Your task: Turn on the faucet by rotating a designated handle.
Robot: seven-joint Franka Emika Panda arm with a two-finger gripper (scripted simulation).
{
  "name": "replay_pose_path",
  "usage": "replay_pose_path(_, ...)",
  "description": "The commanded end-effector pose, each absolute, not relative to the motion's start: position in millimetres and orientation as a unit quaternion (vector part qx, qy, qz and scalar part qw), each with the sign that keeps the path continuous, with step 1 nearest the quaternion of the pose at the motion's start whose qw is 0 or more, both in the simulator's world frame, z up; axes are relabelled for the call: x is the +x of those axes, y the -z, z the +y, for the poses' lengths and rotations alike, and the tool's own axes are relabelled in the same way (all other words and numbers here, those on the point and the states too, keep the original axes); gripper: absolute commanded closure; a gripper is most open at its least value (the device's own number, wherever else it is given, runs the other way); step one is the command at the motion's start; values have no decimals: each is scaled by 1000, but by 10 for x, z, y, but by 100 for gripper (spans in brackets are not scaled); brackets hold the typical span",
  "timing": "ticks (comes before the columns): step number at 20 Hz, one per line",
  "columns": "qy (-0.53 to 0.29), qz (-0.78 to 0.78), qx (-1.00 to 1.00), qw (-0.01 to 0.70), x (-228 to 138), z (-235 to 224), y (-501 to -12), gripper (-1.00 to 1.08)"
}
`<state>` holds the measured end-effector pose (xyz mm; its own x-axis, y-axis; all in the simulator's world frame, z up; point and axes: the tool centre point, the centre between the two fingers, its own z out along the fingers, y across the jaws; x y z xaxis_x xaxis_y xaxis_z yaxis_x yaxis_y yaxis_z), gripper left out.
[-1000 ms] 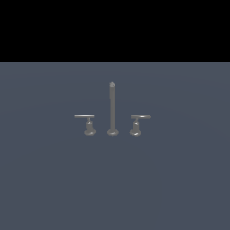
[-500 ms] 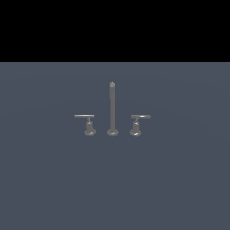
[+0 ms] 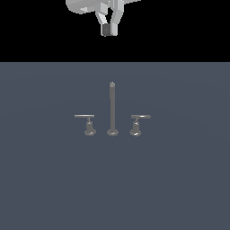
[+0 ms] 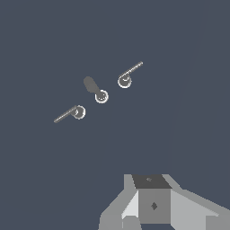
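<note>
The faucet stands on the dark grey floor in the exterior view: a tall thin spout post (image 3: 112, 108) with a lever on each side. The handle (image 3: 140, 117), with a short thick round-tipped bar, is on the exterior view's right. The long thin flat lever (image 3: 84, 117) is on the left. My gripper (image 3: 109, 30) hangs high above and behind the post, fingers together and empty. In the wrist view the gripper (image 4: 152, 194) is far from the spout (image 4: 98, 91), the handle (image 4: 67, 114) and the thin lever (image 4: 131, 71).
A flat dark grey floor (image 3: 179, 179) lies all around the faucet. Black background fills the space above its far edge. No other objects show.
My gripper has come into the exterior view at the top; it was out of view before. The faucet and both levers have not moved.
</note>
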<state>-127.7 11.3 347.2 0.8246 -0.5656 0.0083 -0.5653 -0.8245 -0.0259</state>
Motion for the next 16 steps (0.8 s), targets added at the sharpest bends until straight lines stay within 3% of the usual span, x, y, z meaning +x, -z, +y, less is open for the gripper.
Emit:
replay_pose_path(1,8,327,-945,11,-1129,95,-3294,108)
replay_pose_path(16,4,496,-868,8,-329,-219,-2287,108)
